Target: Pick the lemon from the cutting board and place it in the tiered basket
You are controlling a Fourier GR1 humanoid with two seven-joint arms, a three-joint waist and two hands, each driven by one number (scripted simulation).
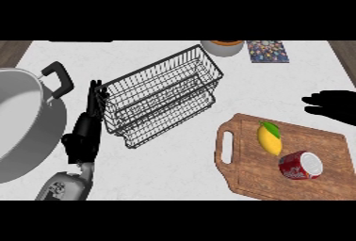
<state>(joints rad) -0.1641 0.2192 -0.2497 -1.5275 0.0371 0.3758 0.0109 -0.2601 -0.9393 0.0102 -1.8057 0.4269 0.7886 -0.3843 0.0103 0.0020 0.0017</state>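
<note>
A yellow lemon (pixel 271 138) with a green leaf lies on the wooden cutting board (pixel 327 181) at the lower right. The black wire tiered basket (pixel 164 94) stands in the middle of the counter, tilted in view. My right hand (pixel 334 107) enters from the right edge, above the board's far corner, fingers spread and straight, apart from the lemon. My left hand (pixel 92 108) stretches up at the left, fingers straight, its tips close to the basket's left corner. Neither hand holds anything.
A red can (pixel 301 165) lies on its side on the board, just below the lemon. A large grey pot (pixel 21 122) with a black handle fills the left edge. At the back stand a bowl (pixel 223 46) and a patterned box (pixel 267 51).
</note>
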